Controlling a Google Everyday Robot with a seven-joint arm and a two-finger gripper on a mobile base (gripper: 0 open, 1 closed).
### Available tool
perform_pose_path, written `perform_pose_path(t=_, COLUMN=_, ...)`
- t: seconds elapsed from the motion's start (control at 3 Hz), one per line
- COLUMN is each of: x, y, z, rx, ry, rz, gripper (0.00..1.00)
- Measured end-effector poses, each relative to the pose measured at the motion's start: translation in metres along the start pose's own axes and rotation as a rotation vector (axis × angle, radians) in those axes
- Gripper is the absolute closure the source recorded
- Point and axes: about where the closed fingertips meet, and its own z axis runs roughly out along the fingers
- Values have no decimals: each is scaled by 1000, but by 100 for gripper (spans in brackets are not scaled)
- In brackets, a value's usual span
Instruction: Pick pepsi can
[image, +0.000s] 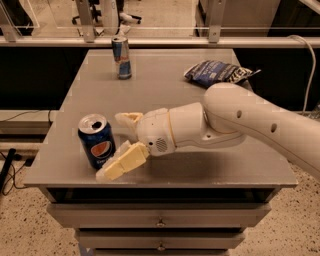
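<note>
Grey metal is making up the one worktop (165, 95), which is sitting over two drawers (160, 215) and carrying three things. One white arm (250, 120) is stretching in from the right edge, low over the front half of the worktop. One dark blue bag (216, 73) with white print is lying at the back right, well apart from everything else.

The gripper (113, 146) is hovering near the front left corner, its two cream fingers (125, 161) standing wide apart and clamping nothing. One finger is pointing behind the pepsi can (98, 145), and the other is slanting down just beside its front right side; whether that one is touching the can cannot be told.

The pepsi can is standing upright near the front left corner, just left of the gripper. It is short and wide, dark blue, showing a round red, white and blue logo on its side and a silver top.

One slim can (121, 58), silver and blue with red marks, is standing upright at the back left, well apart from the pepsi can. That is making two cans in all.
</note>
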Motion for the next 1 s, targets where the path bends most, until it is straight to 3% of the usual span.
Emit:
perform_pose_path(t=0.33, x=-4, y=9, z=16, rx=-19, ry=-50, rz=11, gripper=16)
perform_pose_path(t=0.67, x=-11, y=10, z=26, rx=-16, ry=-79, rz=25, gripper=39)
perform_pose_path(t=1.0, x=-24, y=0, z=27, rx=15, ry=-99, rz=42, gripper=63)
